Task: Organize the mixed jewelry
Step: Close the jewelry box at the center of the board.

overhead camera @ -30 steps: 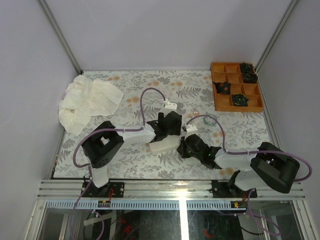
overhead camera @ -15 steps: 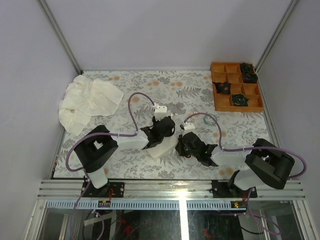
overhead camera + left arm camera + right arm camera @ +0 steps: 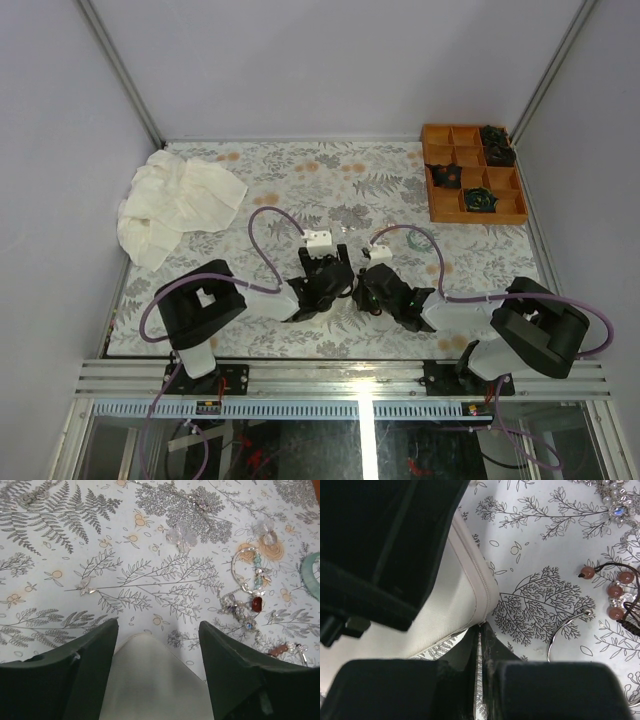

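The mixed jewelry lies loose on the fern-print cloth. In the left wrist view I see a silvery hoop with teal beads [image 3: 246, 573], a red stone [image 3: 256, 603], clear crystal pieces [image 3: 182, 534] and a teal bangle's edge [image 3: 311, 572]. My left gripper [image 3: 157, 625] [image 3: 325, 283] is open, its jaws standing either side of a corner of the beige jewelry box [image 3: 150, 680]. My right gripper [image 3: 480, 630] [image 3: 368, 290] is shut, its tips touching the box's seamed corner [image 3: 470, 580]. Reddish beads [image 3: 615, 587] and a thin hoop [image 3: 565, 629] lie to its right.
An orange compartment tray [image 3: 432, 175] with dark rosettes [image 3: 480, 200] stands at the far right. A crumpled white cloth [image 3: 175, 205] lies at the far left. The two grippers are close together at the table's near middle.
My left gripper has turned and shifted a little over the beige box, which now is mostly covered from above. My right gripper has stayed at the box.
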You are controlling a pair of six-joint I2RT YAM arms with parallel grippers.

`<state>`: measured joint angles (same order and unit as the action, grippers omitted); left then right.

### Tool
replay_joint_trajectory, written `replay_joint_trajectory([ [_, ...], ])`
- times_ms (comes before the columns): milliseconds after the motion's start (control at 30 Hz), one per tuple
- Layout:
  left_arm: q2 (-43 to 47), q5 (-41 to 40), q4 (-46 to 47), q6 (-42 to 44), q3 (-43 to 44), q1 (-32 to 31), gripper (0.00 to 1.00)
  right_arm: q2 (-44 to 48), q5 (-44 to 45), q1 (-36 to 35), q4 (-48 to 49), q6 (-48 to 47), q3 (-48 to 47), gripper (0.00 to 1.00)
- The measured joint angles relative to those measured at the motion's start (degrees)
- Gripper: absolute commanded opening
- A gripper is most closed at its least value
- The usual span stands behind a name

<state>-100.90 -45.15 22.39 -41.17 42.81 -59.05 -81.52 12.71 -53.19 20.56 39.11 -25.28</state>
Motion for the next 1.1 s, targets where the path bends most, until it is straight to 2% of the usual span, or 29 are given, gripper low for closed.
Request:
replay_joint_trajectory([
  [167, 0.79, -5.16, 1.01, 2.05, -2.14, -3.28, 0.68, -0.02, 0.85, 0.00, -0.09, 0.33, 0.00, 0.00],
  [433, 11.06, -6.86, -0.59, 0.52, -11.96, -7.74, 0.66, -0.57, 0.70, -0.02, 1.05, 1.03, -0.26, 0.00],
  [667, 12.66, -10.05, -3.52, 2.01, -12.15, -10.32, 0.69, -0.66, 0.68, -0.02, 1.03, 1.27, -0.39, 0.00],
  [800, 13.62, -11.23, -10.84, 0.28, -9.51, -10.34, 0.68, -0.61, 0.72, -0.02, 0.83, 1.99, -0.39, 0.00],
  [967, 22.23, -11.87, -23.98, -6.80, -8.72, -10.78, 0.66, -0.31, 0.81, -0.02, 0.26, 2.99, -0.39, 0.00],
  [1100, 27.41, -12.41, -28.72, -9.79, -8.83, -13.79, 0.63, -0.26, 0.92, -0.02, 0.09, 3.61, -0.37, 0.00],
])
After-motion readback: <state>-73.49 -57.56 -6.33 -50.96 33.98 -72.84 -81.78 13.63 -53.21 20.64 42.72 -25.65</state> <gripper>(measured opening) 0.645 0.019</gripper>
